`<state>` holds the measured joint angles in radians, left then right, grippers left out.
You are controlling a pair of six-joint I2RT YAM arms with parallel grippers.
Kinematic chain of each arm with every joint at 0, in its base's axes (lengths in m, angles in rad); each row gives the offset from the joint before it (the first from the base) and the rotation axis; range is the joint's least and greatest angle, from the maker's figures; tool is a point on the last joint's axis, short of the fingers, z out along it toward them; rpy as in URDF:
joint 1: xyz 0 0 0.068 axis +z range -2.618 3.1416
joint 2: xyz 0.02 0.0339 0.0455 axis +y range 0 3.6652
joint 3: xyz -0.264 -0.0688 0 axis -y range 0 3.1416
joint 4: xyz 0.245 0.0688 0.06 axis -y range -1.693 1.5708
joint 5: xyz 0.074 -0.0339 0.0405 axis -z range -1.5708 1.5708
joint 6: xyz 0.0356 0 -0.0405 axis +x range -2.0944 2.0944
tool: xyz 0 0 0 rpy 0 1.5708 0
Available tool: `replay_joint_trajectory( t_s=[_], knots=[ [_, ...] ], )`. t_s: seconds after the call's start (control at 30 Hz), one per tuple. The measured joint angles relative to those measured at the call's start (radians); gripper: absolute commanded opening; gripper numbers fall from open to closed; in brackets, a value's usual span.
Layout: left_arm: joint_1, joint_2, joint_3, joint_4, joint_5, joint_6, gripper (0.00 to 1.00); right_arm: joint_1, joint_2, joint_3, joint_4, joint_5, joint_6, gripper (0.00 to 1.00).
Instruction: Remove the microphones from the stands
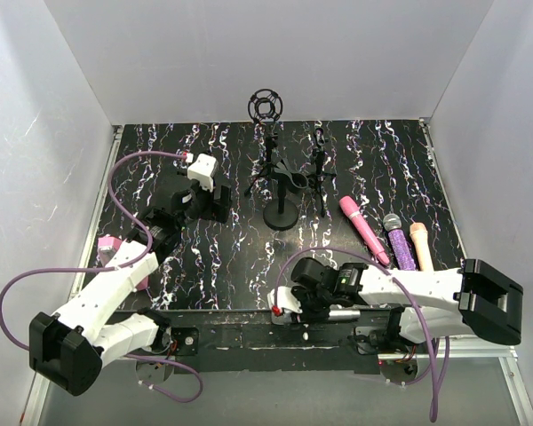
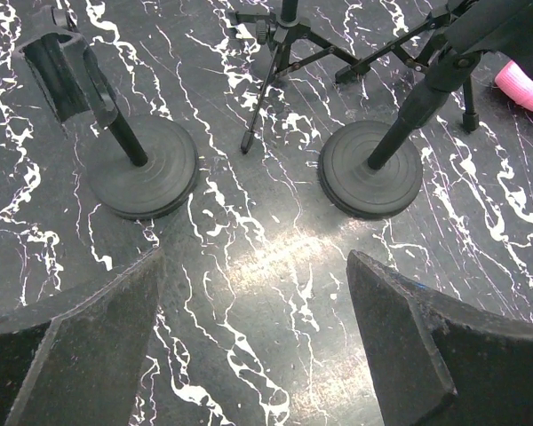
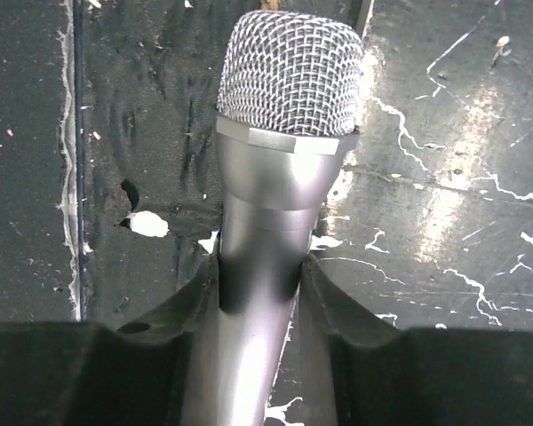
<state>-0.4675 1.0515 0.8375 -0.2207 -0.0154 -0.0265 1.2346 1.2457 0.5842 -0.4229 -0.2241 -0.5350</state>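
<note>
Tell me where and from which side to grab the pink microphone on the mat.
Grip the long pink microphone across its far half, coming straight down. It lies flat; its near end crowds the purple glittery microphone, while the far half has bare mat both sides.

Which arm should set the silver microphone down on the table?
Right. The right claw is shut on the silver microphone, clear of any stand. The left claw is open and empty, facing two round-base stands.
</note>
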Motion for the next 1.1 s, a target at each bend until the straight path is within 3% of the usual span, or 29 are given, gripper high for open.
replay_joint_trajectory(
  t_s=[0.27, 0.5, 0.77, 0.97, 1.03, 1.1],
  knots=[
    [0.006, -0.001, -0.012, -0.015, 0.000, 0.001, 0.83, -0.019, -0.041, 0.036, -0.072, 0.053, 0.074, 0.01],
    [0.008, 0.007, -0.006, -0.027, 0.001, 0.009, 0.83, -0.319, -0.122, 0.196, -0.184, 0.092, 0.150, 0.01],
    [0.008, 0.046, 0.047, -0.049, 0.010, 0.050, 0.83, -0.599, -0.122, 0.151, -0.239, 0.146, 0.207, 0.01],
    [0.008, 0.084, 0.087, -0.045, 0.055, 0.060, 0.82, -0.777, -0.039, 0.124, -0.178, 0.162, 0.221, 0.17],
    [0.008, 0.100, 0.095, -0.040, 0.066, 0.060, 0.82, -0.801, -0.032, 0.098, -0.153, 0.163, 0.211, 0.20],
    [0.008, 0.111, 0.098, -0.040, 0.076, 0.060, 0.83, -0.814, -0.027, 0.075, -0.129, 0.157, 0.192, 0.29]
  ],
)
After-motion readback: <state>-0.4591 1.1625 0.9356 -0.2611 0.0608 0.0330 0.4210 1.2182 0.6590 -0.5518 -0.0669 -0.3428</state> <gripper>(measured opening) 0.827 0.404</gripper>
